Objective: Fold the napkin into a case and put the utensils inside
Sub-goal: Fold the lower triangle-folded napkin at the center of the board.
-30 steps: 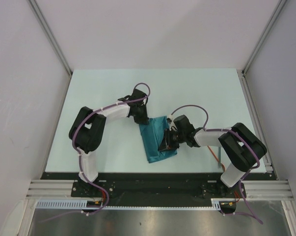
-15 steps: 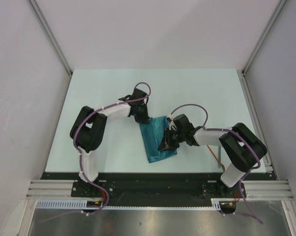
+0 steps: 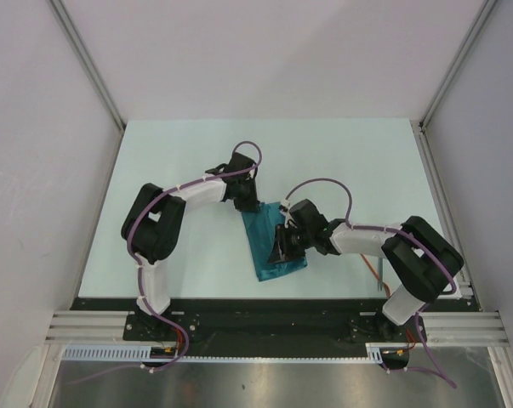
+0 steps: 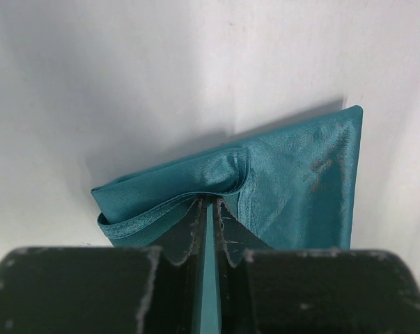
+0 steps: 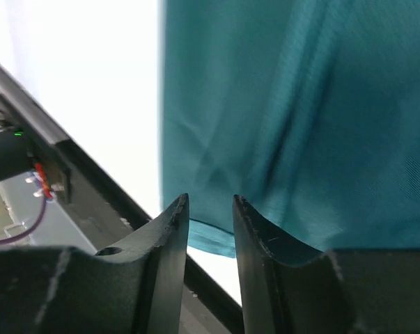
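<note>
Pinching the napkin (image 4: 293, 174), left jaws clamp tight; right jaws gape slightly, empty.

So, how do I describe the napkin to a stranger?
On the pale table, near its front edge, lies a folded teal napkin, its far end pinched in the jaws of the left gripper. It is the only cloth in view.

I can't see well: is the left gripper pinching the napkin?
Yes, the left gripper is shut on a raised fold of the teal napkin.
</note>
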Motion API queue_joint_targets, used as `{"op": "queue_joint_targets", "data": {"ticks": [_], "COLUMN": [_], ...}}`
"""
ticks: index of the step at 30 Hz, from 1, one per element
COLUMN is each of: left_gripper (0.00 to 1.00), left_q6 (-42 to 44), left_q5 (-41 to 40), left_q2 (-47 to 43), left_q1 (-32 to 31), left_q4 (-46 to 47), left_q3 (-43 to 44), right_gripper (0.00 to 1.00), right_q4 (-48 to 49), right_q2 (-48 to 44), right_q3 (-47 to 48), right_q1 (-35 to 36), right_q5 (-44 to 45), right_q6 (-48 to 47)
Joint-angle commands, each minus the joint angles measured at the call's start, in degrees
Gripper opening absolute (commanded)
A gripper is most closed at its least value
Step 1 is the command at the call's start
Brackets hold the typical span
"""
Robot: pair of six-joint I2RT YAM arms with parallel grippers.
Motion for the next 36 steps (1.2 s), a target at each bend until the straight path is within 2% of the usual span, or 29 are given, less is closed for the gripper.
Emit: {"op": "queue_joint_targets", "data": {"ticks": [1, 7, 9, 12, 15, 17, 20, 21, 22, 23, 24, 27, 28, 31, 36], "left_gripper": [0.11, 0.11, 0.15, 0.25, 0.42, 0.45, 0.49, 0.48, 0.45, 0.35, 0.31, 0.25, 0.25, 0.36, 0.46], "left_q6": [0.2, 0.8, 1.0, 1.9, 3.1, 3.9, 5.1, 5.9, 6.4, 6.9, 7.6, 9.9, 10.6, 13.8, 18.8], "left_q5": [-0.4, -1.0, -0.5, -0.2, 0.1, 0.5, 0.8, 0.6, 0.4, -0.8, -1.6, -4.3, -5.1, -7.2, -12.1], "left_q2": [-0.1, -0.7, -1.6, -4.4, -8.2, -11.0, -14.5, -16.9, -18.6, -20.2, -23.5, -29.6, -30.5, -31.7, -31.7], "left_q1": [-0.2, -0.2, -0.2, -0.4, -0.5, -0.9, -2.5, -3.2, -5.0, -6.0, -7.1, -12.5, -15.8, -21.7, -28.7], "left_q4": [1.6, 1.1, 0.8, 0.0, -1.3, -2.3, -1.7, -0.7, 0.1, 1.1, 2.8, 8.5, 9.7, 11.0, 10.8], "left_q3": [0.1, 0.3, 0.3, 0.1, -0.1, -1.1, -3.8, -6.1, -7.6, -10.8, -12.5, -19.3, -20.7, -23.6, -25.8], "right_gripper": [0.34, 0.34, 0.36, 0.4, 0.42, 0.41, 0.31, 0.24, 0.2, 0.18, 0.11, 0.02, 0.01, 0.0, 0.0], "right_q4": [3.6, 2.2, -0.1, -3.1, -4.0, -2.6, 0.0, 0.9, 1.3, 1.3, 1.3, 4.3, 4.8, 6.1, 7.8], "right_q2": [3.2, 0.6, -1.7, -4.4, -6.5, -7.4, -7.4, -7.1, -6.9, -6.7, -5.9, -4.9, -4.5, -3.9, -3.0], "right_q3": [-3.3, -1.6, -1.2, -0.9, -2.6, -4.4, -6.4, -6.7, -6.9, -7.1, -7.1, -7.6, -7.8, -8.0, -9.4], "right_q1": [0.0, 0.2, 0.1, -0.5, -1.8, -2.7, -4.2, -4.4, -4.5, -4.7, -4.8, -5.3, -5.4, -5.9, -6.2], "right_q5": [0.5, 0.9, 1.5, 1.9, 1.2, 0.0, -1.8, -2.0, -2.5, -2.7, -2.9, -4.1, -4.4, -5.6, -5.5], "right_q6": [0.6, 0.3, 0.5, 1.0, 2.0, 2.8, 3.9, 4.1, 4.1, 4.1, 4.1, 4.0, 4.1, 4.5, 4.8]}}
